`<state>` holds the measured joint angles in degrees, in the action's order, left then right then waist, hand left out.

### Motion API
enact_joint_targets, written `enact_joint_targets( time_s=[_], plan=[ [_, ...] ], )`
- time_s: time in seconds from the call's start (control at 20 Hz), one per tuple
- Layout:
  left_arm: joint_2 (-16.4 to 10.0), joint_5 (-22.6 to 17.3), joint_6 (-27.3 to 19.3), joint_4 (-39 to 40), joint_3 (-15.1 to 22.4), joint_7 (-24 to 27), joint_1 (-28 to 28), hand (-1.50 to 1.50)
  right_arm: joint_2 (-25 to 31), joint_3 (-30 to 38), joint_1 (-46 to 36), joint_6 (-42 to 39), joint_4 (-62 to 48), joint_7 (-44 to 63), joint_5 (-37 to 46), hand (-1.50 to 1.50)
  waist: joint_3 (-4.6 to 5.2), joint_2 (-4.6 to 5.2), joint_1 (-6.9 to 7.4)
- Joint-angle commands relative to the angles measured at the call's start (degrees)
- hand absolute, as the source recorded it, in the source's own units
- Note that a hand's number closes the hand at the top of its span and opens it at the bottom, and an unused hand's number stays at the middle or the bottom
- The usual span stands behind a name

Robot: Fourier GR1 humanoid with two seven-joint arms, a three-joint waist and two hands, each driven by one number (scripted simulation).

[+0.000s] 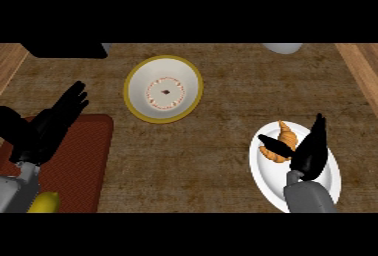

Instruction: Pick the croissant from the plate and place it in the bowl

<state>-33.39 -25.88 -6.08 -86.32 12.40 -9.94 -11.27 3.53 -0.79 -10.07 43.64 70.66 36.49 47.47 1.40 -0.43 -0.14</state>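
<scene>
- Over on the right of the table (207, 160), the croissant (288, 134) lies on the white plate (262, 175), not lifted as far as I can judge.
- The right hand (308, 155) is right at it. Its fingers (318, 131) stand straight along the croissant's right side and the thumb reaches across the pastry. Nothing looks closed round it.
- The left hand (48, 127) rests open near the left edge, fingers spread, over the red mat (85, 165), holding nothing.
- The yellow-rimmed bowl (162, 89) sits well apart, up and to the left, with only a pattern showing inside.
- My reading is that the grasp is the step in hand. The lift, the carry across and the release into the bowl all remain.
</scene>
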Motion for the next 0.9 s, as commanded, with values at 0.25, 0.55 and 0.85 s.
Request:
enact_joint_targets(
  time_s=[0.25, 0.55, 0.85],
  plan=[
    [0.81, 0.88, -1.12, -0.19, 0.48, -2.17, -1.50, 0.00, 1.72, -2.14, -14.85, -30.77, 4.51, 32.72, 9.22, -1.50, -0.98, -0.41, -0.19],
    [1.53, 1.21, 0.28, 0.35, -0.32, 1.11, 2.01, 0.00, 1.37, -0.56, -18.19, -45.55, 11.91, 44.31, 8.65, -1.50, -1.23, -0.16, -0.47],
    [1.51, 0.67, 0.94, -0.03, -1.34, -1.67, -0.49, 0.00, -1.39, 0.12, -17.22, -50.57, 15.14, 46.53, 10.12, -1.50, -1.33, -0.08, -0.56]
  ],
)
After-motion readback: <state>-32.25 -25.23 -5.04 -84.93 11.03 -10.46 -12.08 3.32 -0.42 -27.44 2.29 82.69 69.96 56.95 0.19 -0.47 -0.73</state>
